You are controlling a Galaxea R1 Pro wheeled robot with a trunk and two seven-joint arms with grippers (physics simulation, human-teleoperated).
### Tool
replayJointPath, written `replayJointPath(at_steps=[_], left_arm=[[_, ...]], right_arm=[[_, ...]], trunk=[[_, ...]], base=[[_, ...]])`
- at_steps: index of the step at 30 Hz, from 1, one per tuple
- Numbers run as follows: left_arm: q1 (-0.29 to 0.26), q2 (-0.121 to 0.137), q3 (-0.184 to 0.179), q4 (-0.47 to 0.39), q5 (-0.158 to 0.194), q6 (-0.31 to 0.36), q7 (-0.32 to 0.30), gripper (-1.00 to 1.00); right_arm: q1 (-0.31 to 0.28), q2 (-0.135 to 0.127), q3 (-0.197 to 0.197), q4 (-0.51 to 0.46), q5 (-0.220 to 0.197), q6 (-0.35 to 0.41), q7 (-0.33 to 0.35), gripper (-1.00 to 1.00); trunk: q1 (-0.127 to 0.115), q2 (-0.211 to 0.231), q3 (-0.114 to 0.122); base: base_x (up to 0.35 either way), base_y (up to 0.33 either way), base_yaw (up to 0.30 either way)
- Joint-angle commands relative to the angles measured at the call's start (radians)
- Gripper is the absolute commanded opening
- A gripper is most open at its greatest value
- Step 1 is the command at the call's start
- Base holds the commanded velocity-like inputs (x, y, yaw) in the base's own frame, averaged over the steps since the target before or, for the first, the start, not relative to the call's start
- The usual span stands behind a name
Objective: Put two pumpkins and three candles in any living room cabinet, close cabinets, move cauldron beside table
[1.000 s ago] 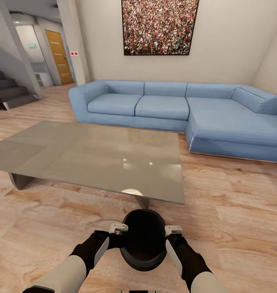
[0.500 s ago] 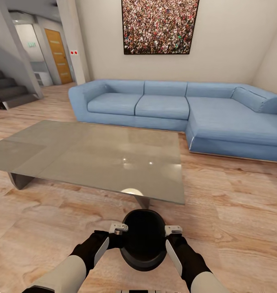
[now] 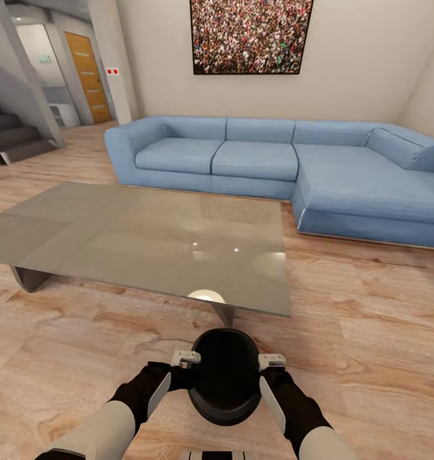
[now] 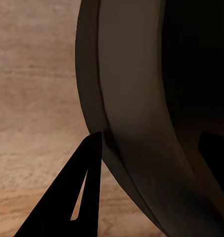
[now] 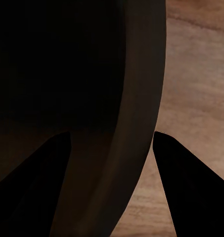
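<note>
Wood-plank floor [image 3: 383, 332] carries one glassy table [image 3: 147, 239] and one blue sofa [image 3: 274, 163] beyond. Left gripper [image 3: 186, 360] and right gripper [image 3: 270, 363] each pinch the rim of one matte-black, round-mouthed cauldron [image 3: 224, 377] between them, just before the table.

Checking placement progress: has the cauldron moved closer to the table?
No: the cauldron keeps the same gap to the table, at its near edge; only the camera shifted.
</note>
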Motion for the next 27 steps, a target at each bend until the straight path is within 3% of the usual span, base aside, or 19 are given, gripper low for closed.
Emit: replayJointPath(at_steps=[1, 6, 10, 27], left_arm=[[-0.001, -0.001, -0.007, -0.002, 0.014, 0.005, 0.001, -1.0], [-0.001, -0.001, -0.007, -0.002, 0.014, 0.005, 0.001, -1.0], [-0.001, -0.001, -0.007, -0.002, 0.014, 0.005, 0.001, -1.0], [-0.001, -0.001, -0.008, -0.002, 0.014, 0.006, 0.0, -1.0]], right_arm=[[0.0, 0.004, 0.025, -0.001, -0.037, -0.001, -0.007, -1.0], [0.0, 0.004, 0.025, -0.001, -0.037, 0.0, -0.007, -1.0], [0.0, 0.004, 0.025, -0.001, -0.037, -0.001, -0.007, -1.0], [0.0, 0.004, 0.025, -0.001, -0.037, -0.001, -0.007, -1.0]], trunk=[[0.0, 0.0, -0.001], [0.0, 0.0, -0.001], [0.001, -0.001, -0.016], [0.001, -0.001, -0.016]], base=[[0.0, 0.0, 0.0], [0.0, 0.0, 0.0], [0.0, 0.0, 0.0], [0.034, 0.014, 0.0]])
